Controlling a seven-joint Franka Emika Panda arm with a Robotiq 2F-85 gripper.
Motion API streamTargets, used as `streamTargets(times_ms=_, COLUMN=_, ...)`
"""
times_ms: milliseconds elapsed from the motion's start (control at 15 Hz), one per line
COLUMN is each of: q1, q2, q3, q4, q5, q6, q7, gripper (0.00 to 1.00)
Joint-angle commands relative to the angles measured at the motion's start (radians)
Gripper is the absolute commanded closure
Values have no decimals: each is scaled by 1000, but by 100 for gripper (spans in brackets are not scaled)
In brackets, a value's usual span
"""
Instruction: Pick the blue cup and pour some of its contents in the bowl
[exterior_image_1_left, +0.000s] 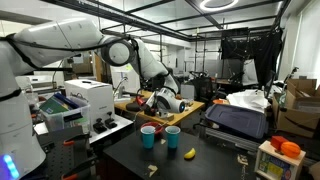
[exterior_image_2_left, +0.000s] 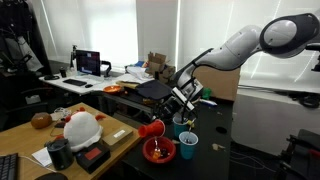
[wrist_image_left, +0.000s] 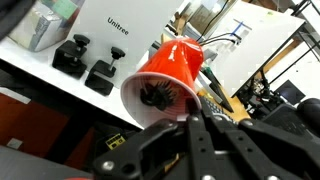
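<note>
My gripper (wrist_image_left: 188, 118) is shut on a red cup (wrist_image_left: 170, 75), not a blue one. The cup lies tipped on its side with dark bits showing inside its white mouth. In an exterior view the red cup (exterior_image_2_left: 152, 128) hangs tilted just above a red bowl (exterior_image_2_left: 158, 151), with my gripper (exterior_image_2_left: 172, 112) behind it. A blue cup (exterior_image_2_left: 188, 146) stands upright next to the bowl, untouched. In an exterior view the gripper (exterior_image_1_left: 155, 100) hovers above two blue cups (exterior_image_1_left: 172, 137) (exterior_image_1_left: 148, 137) on the dark table.
A banana (exterior_image_1_left: 190, 152) lies on the dark table (exterior_image_1_left: 200, 160) near the cups. A white box (exterior_image_1_left: 85, 100) and black blocks (wrist_image_left: 88, 65) sit alongside. A white helmet-like object (exterior_image_2_left: 80, 128) and a black cup (exterior_image_2_left: 60, 153) stand on the wooden desk.
</note>
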Motion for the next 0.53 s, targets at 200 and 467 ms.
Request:
streamTargets(times_ms=200, q1=-4, q2=42, q3=-13, q4=79, q5=48, q6=-75, q7=126, gripper=99)
streamTargets(times_ms=467, q1=-15, q2=58, q3=-12, q4=105, q5=79, q6=-113, q7=193, gripper=99)
